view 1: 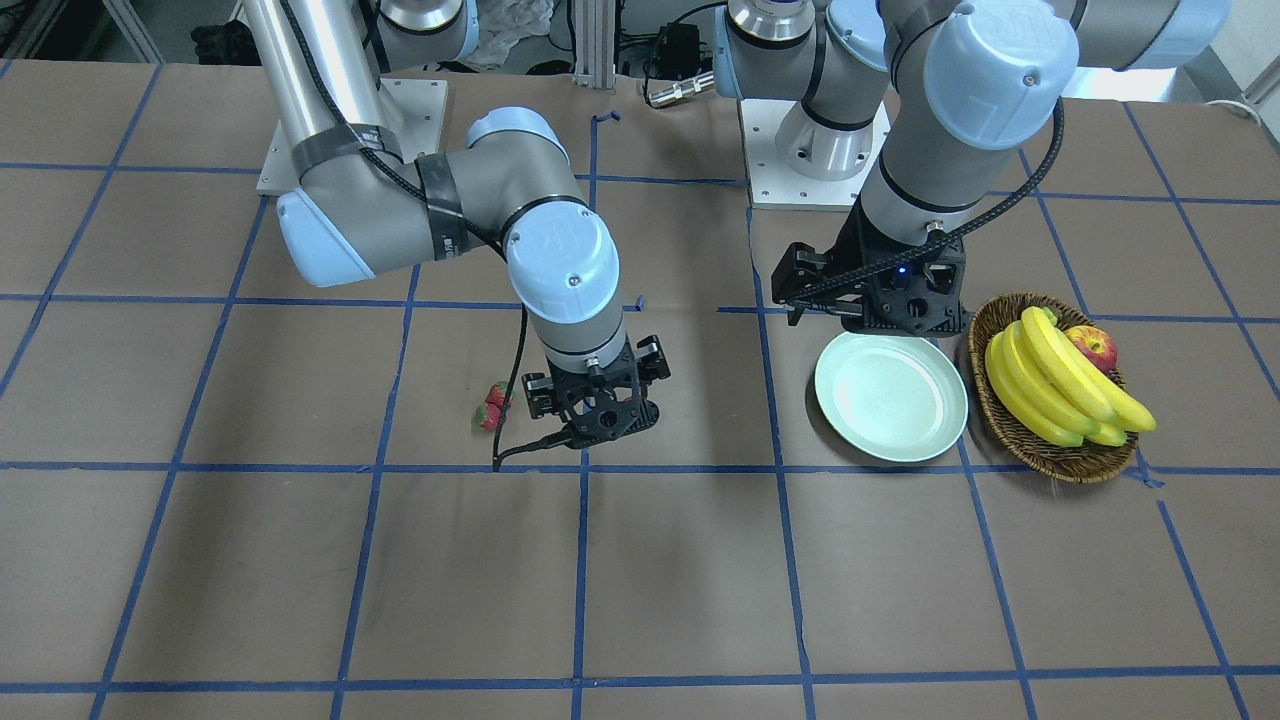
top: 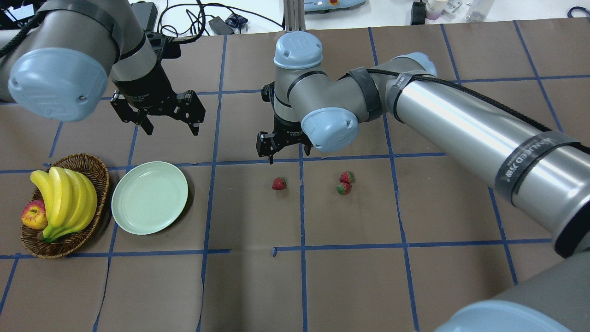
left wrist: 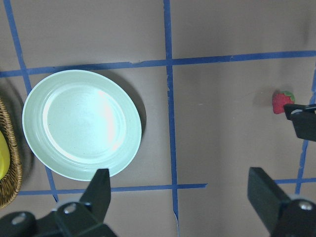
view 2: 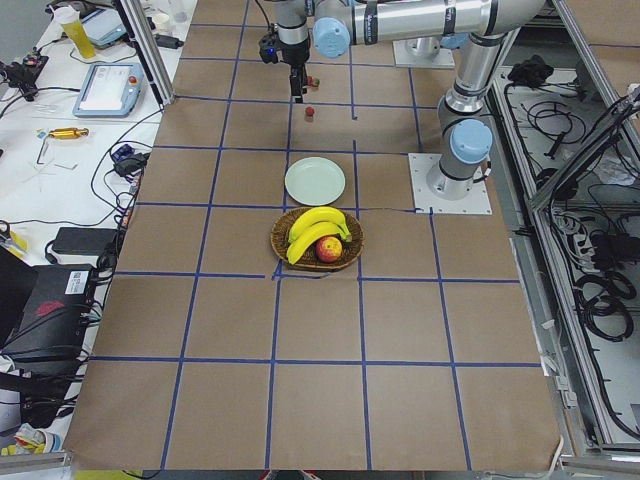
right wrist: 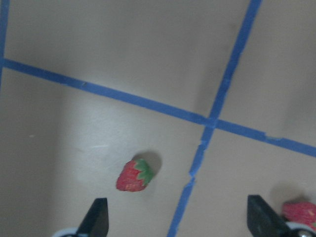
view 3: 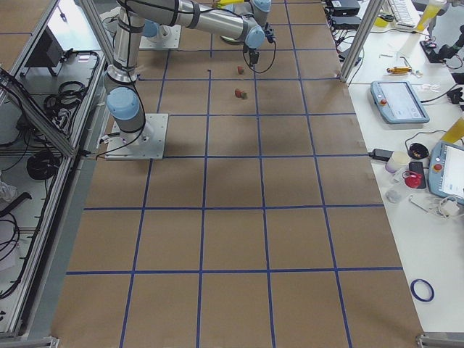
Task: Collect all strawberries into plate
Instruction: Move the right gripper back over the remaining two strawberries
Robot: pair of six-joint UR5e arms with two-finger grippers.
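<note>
Three strawberries lie on the table: one alone [top: 279, 183] and a pair [top: 345, 182] to its right. My right gripper [top: 276, 146] hovers open just beyond the lone strawberry, which shows in the right wrist view [right wrist: 134, 176] between the spread fingers [right wrist: 98, 217]; another strawberry [right wrist: 301, 213] sits at that view's lower right. The mint-green plate [top: 150, 197] is empty. My left gripper [top: 156, 115] is open and empty, above and beyond the plate [left wrist: 81, 123]. In the front view only the pair [view 1: 493, 405] shows beside the right gripper [view 1: 598, 415].
A brown wicker basket [top: 92, 170] with bananas [top: 64, 200] and an apple [top: 33, 215] stands just left of the plate. Blue tape lines grid the brown table. The arm bases are at the robot's side of the table.
</note>
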